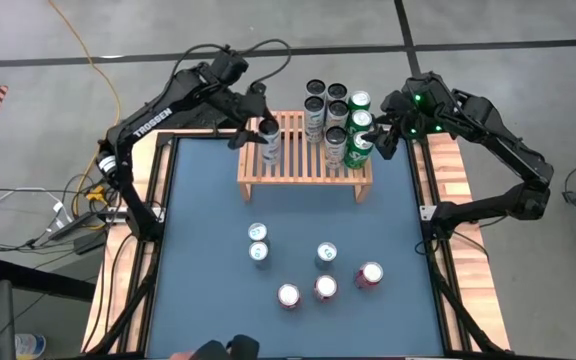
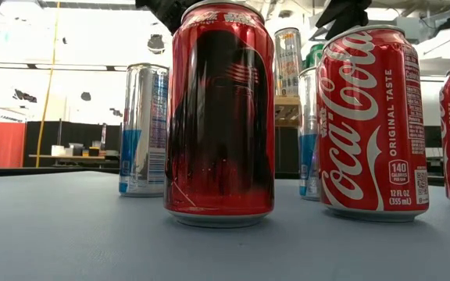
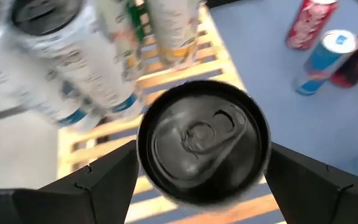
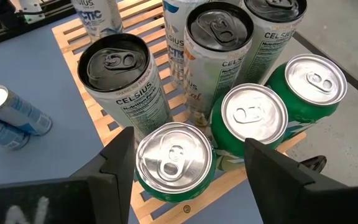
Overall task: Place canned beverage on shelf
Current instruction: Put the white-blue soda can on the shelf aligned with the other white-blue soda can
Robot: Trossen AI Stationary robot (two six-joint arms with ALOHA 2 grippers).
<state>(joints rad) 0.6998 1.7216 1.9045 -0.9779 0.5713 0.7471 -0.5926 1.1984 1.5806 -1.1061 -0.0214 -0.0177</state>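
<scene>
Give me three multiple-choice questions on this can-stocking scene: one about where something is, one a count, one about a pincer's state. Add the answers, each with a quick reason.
1. Where is the black-topped can held by the left pincer?
A. Over the left part of the shelf
B. Lying on the floor
C. Stacked on a red can

2. How many green cans stand on the shelf?
A. One
B. Three
C. Six

3. How is the right pincer?
A. Shut on a red can
B. Open, astride a green can
C. Open, over bare floor

Answers:
1 A: the high view shows it above the slats at the shelf's left.
2 B: the right wrist view shows three silver-topped green cans.
3 B: its fingers flank the nearest green can, with a gap on one side.
</scene>
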